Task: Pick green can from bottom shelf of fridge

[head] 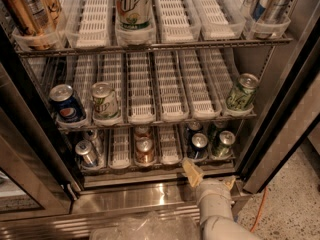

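Observation:
The dark green can point(222, 144) with a silver top stands at the front right of the bottom shelf point(160, 165) of the fridge point(280, 119). A dark can point(199, 145) stands right beside it on its left. My gripper point(211, 177) is below and just in front of these two cans, over the steel sill. It is open and empty. One tan finger point(192, 171) points up toward the shelf edge under the dark can. The other fingertip point(230, 182) shows low on the right. Neither touches the green can.
The bottom shelf also holds a silver can point(87, 154) at left and copper cans point(145, 151) in the middle. The middle shelf holds a blue can point(66, 104) and paler green-and-white cans point(241, 91). An orange cable point(260, 209) lies on the floor at right.

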`<control>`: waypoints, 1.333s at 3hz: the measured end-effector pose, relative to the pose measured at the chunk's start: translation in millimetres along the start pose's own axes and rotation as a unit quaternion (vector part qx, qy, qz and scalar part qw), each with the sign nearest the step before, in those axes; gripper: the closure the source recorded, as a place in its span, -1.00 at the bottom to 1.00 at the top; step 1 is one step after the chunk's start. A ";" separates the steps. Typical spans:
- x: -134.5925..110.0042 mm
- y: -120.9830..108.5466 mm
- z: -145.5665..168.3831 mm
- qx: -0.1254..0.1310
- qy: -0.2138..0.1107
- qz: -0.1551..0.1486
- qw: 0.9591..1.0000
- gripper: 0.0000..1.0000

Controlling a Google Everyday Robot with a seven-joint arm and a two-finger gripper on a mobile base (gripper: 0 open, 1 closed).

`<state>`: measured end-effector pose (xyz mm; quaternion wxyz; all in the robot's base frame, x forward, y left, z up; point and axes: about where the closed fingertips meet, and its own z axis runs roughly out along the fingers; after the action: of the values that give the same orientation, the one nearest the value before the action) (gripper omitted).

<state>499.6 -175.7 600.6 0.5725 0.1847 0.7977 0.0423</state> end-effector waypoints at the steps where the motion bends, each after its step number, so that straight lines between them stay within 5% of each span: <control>1: 0.2 0.0 0.3 0.000 0.000 0.000 1.000 -1.00; 3: 0.4 -19.2 8.4 0.060 -0.023 0.003 0.998 -1.00; 4: 0.3 -19.2 8.4 0.060 -0.023 0.003 0.998 -1.00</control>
<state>502.6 -194.7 592.1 0.5786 0.2225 0.7846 -0.0083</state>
